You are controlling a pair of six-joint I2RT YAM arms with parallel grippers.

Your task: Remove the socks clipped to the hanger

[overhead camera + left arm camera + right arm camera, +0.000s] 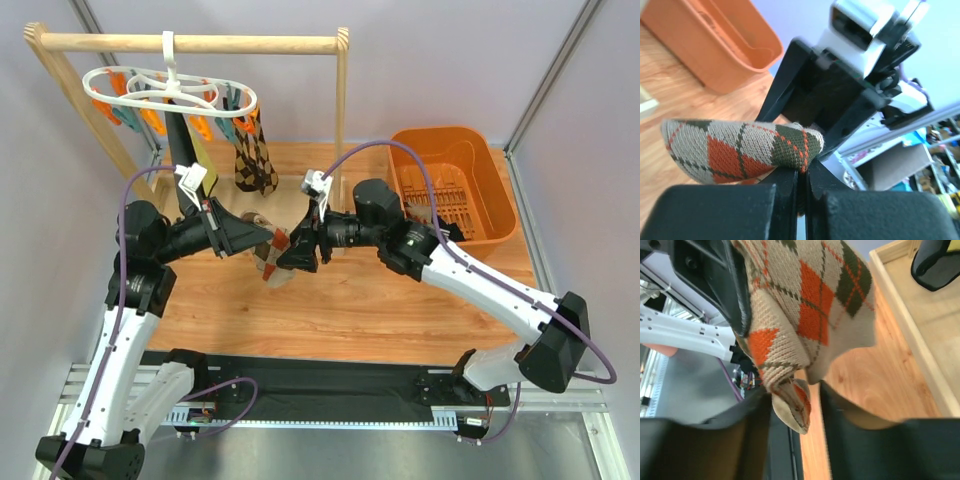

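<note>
The white ring hanger [170, 88] hangs by its hook from the wooden rail, with orange and teal clips. A black sock [190, 160] and an argyle sock [256, 155] still hang clipped to it. My left gripper [266, 240] is shut on a loose argyle sock [273, 265] above the wooden floor; in the left wrist view its jaws [802, 172] pinch the sock's [740, 150] edge. My right gripper [293, 256] faces it, open. In the right wrist view the sock [805, 315] droops between my spread right fingers [792, 397] without being pinched.
An orange basket [500, 205] stands at the right on the wooden floor, with dark items inside. The wooden rail frame [342, 110] spans the back. Grey walls close in left and right. A black base plate [330, 385] lies along the near edge.
</note>
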